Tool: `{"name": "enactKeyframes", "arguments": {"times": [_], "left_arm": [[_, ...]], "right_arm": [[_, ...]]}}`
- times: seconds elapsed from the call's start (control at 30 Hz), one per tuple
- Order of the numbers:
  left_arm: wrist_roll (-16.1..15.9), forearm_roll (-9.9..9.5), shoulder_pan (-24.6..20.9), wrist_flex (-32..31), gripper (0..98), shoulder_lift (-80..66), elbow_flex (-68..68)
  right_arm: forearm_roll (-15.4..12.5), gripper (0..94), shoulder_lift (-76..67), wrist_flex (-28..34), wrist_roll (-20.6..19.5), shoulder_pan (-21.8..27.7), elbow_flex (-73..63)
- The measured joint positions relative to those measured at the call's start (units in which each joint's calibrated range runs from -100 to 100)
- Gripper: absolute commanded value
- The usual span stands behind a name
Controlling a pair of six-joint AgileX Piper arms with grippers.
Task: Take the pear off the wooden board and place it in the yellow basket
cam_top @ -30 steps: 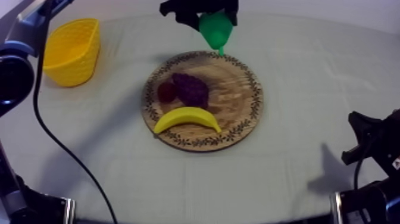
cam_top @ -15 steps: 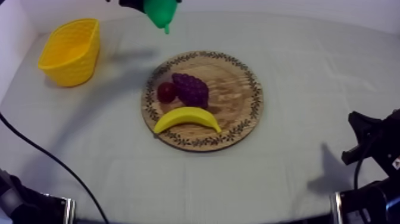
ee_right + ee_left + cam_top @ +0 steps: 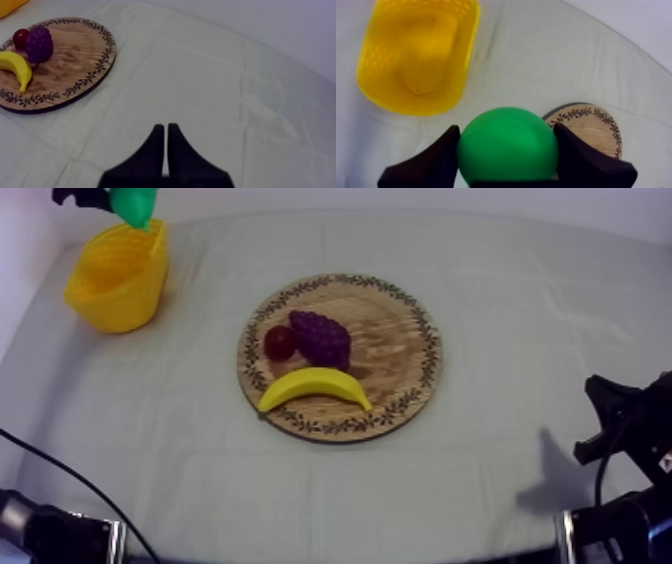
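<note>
Left tool point(image 3: 506, 136) clamps pear point(image 3: 134, 202), now carried off board point(image 3: 400, 358) to basket point(image 3: 110, 303), 10 o'clock; release likely next. Right tool point(image 3: 166, 128) narrow.

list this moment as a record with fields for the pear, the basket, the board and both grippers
pear: off the wooden board, held in the air by the rim of the yellow basket, not in it
left gripper: shut on the pear
right gripper: shut on nothing, over bare cloth
yellow basket: upright, at the left arm's side
wooden board: banana, grapes, small red fruit on it
</note>
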Motion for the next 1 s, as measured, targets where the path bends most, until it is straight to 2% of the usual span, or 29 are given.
{"name": "enactKeyframes", "arguments": {"times": [0.27, 0.4, 1.0], "left_arm": [[-2.0, -0.58, -7.6, 0.0, 51.2, -2.8, 2.6], [-2.6, -0.70, -9.8, 0.1, 51.3, -3.5, 3.3], [-2.5, -0.52, -10.3, -1.9, 51.1, 5.4, 0.1]], "right_arm": [[0.0, 0.4, 0.0, 0.0, 0.0, 0.0, 0.0], [0.0, 0.4, 0.0, 0.0, 0.0, 0.0, 0.0], [0.0, 0.4, 0.0, 0.0, 0.1, 0.0, 0.0]]}}
